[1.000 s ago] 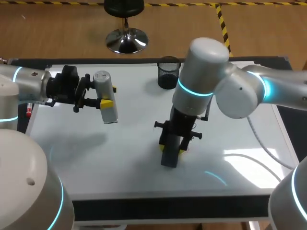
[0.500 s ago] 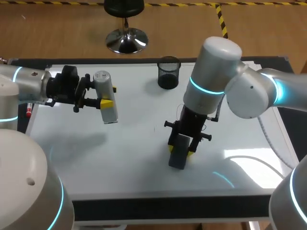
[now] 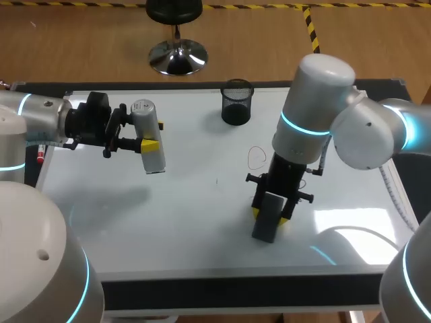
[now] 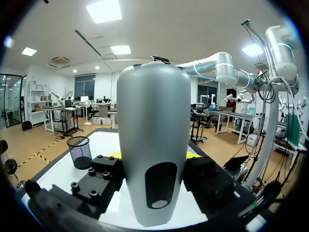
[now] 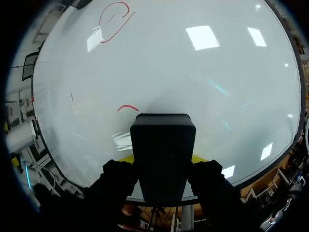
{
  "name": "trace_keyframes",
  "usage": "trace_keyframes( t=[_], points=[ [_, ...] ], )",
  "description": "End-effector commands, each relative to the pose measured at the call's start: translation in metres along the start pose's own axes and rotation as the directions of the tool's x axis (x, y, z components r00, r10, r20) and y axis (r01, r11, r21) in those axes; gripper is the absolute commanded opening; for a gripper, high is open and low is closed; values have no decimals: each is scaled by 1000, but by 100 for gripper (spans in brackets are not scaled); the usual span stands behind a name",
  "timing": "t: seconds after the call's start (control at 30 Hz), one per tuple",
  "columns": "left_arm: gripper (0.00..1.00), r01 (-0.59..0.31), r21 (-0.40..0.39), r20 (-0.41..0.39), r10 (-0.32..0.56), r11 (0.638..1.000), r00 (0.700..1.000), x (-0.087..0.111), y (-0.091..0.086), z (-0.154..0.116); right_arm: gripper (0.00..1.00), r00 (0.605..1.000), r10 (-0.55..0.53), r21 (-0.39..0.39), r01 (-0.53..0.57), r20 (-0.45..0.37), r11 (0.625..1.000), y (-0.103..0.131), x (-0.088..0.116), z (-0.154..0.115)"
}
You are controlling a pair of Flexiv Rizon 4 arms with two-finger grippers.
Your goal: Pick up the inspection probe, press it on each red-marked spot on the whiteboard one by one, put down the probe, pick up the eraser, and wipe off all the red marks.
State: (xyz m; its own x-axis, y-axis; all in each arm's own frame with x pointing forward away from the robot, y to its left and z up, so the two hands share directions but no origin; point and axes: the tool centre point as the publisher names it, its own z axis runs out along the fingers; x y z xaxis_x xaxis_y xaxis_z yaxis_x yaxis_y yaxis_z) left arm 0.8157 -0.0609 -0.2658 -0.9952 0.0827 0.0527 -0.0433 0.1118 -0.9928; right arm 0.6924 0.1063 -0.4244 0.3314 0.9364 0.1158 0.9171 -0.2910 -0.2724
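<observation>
While the eraser (image 5: 162, 154) is being drawn across the whiteboard (image 3: 188, 222), its felt face should be kept flat and pressed down evenly, so that no edge lifts and leaves a streak. The stroke is best carried straight over each mark and slightly past it, with overlapping passes judged wiser than one quick sweep.

The eraser is pinched between the right jaws from both sides, its black block standing out ahead of them and its lower face set on the board. A short red arc (image 5: 128, 107) lies just ahead of the eraser's leading edge, so close that it is judged the next mark to be wiped. A larger red loop (image 5: 113, 21) lies well ahead of the jaws and off to one side, apart from the arc. A faint thin stroke can also be made out beside the jaws, but its colour cannot be told.

The inspection probe (image 4: 153, 145) has not been laid down: it is clamped upright between the left jaws, held clear above the worktop, well apart from the eraser. A black mesh pen cup (image 3: 236, 102) stands at the board's far edge.
</observation>
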Motion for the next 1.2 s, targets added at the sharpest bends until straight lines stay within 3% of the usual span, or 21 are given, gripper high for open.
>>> trace_keyframes(
  t=[0.03,0.27,0.77,1.0,1.2],
  points=[
    [0,-2,0,-1,2,1000,1000,0,-1,0,0,999,-15,-12,15,31,1000,4,-11,-12],
    [0,-2,0,-1,2,1000,1000,0,-1,0,0,993,-85,-30,88,86,996,11,21,-28],
    [0,-2,0,-1,2,1000,1000,0,-1,0,0,963,-235,-30,241,135,970,31,85,-29],
    [0,-2,0,-1,2,1000,1000,0,-1,0,0,953,-272,-33,278,131,960,32,101,-26],
    [0,-2,0,-1,2,1000,1000,0,-1,0,0,955,-276,-36,282,112,959,29,101,-20]
  ],
)
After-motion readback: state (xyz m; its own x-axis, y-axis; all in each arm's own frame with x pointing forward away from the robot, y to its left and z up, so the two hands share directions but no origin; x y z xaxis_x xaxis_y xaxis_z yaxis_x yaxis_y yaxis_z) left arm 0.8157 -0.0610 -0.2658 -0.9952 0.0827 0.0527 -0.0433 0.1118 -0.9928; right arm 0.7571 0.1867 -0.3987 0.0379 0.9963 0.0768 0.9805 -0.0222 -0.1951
